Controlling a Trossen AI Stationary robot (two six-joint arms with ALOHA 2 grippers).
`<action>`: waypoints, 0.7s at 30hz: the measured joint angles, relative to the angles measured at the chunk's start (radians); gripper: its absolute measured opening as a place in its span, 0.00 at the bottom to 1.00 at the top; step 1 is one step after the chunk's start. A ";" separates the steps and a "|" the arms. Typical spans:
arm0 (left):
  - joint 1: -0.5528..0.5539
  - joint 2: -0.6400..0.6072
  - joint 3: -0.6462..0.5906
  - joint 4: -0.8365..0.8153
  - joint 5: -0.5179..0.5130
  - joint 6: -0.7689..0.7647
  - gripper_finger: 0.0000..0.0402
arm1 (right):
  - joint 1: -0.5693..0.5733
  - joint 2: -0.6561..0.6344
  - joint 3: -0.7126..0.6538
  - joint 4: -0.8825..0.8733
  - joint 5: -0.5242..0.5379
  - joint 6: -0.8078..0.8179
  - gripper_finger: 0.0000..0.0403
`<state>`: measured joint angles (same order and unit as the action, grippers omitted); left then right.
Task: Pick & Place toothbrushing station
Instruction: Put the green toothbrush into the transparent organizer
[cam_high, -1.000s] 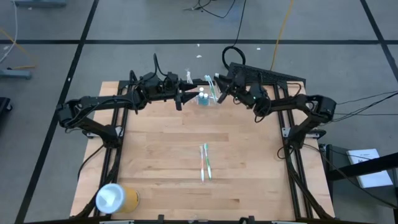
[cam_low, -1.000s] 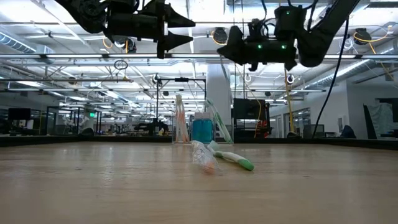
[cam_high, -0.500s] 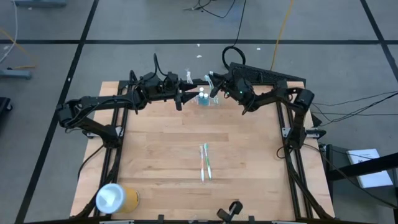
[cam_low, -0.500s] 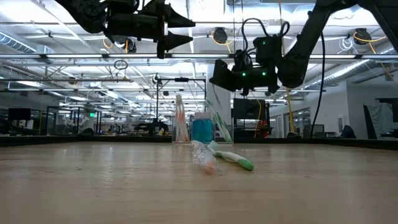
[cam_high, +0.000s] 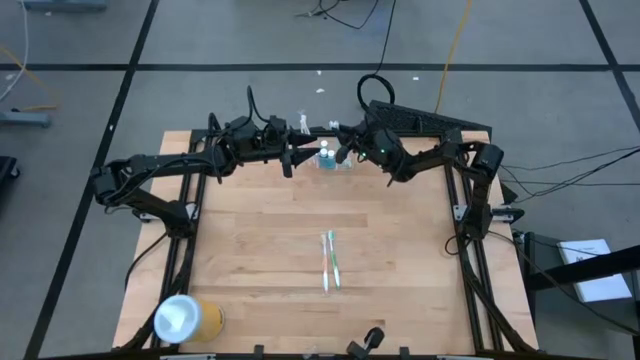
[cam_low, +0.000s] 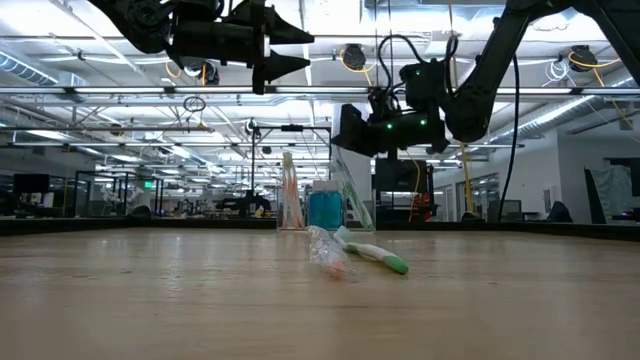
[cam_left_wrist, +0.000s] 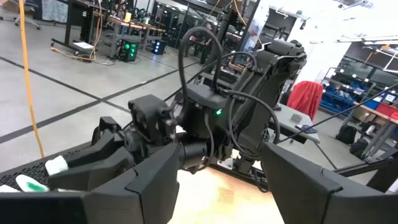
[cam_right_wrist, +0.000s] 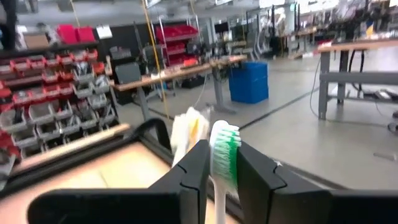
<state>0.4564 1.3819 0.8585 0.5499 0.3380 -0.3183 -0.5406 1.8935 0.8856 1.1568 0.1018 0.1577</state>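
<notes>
The toothbrushing station (cam_high: 328, 158) is a see-through holder at the table's far edge, with a blue cup and upright toothbrushes in it; it also shows in the low view (cam_low: 318, 222). My right gripper (cam_high: 343, 153) is at its right side, shut on the head of a leaning green toothbrush (cam_low: 352, 200). My left gripper (cam_high: 297, 158) is open and empty, just left of the station and well above the table (cam_low: 300, 48). My right gripper (cam_right_wrist: 222, 180) has the green toothbrush's bristle head (cam_right_wrist: 225, 152) pinched between its two fingers. The fingers come about level from the table's right and lie across the brush. The brush leans toward the left, its lower end standing in the station.
Two loose toothbrushes (cam_high: 330, 260) lie side by side at the table's middle and show near in the low view (cam_low: 370, 255). A yellow cylinder with a white round end (cam_high: 187, 318) lies at the near left corner. A dark object (cam_high: 365, 340) sits at the near edge.
My right gripper has gone down and toward the table's left, up to the station, with the green toothbrush's head between its fingers. The station and the loose toothbrushes have stayed where they were.
</notes>
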 joint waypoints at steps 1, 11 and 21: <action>0.000 0.000 0.000 0.000 0.000 0.000 0.59 | 0.000 0.000 0.000 -0.015 0.001 0.005 0.13; 0.000 0.000 0.000 0.000 0.000 0.000 0.59 | 0.000 0.000 0.000 -0.089 0.002 0.014 0.16; 0.000 0.000 0.000 0.000 0.000 0.000 0.59 | 0.001 -0.010 -0.001 -0.092 0.029 0.015 0.26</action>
<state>0.4561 1.3819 0.8585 0.5499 0.3378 -0.3183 -0.5392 1.8830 0.8848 1.0647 0.1308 0.1722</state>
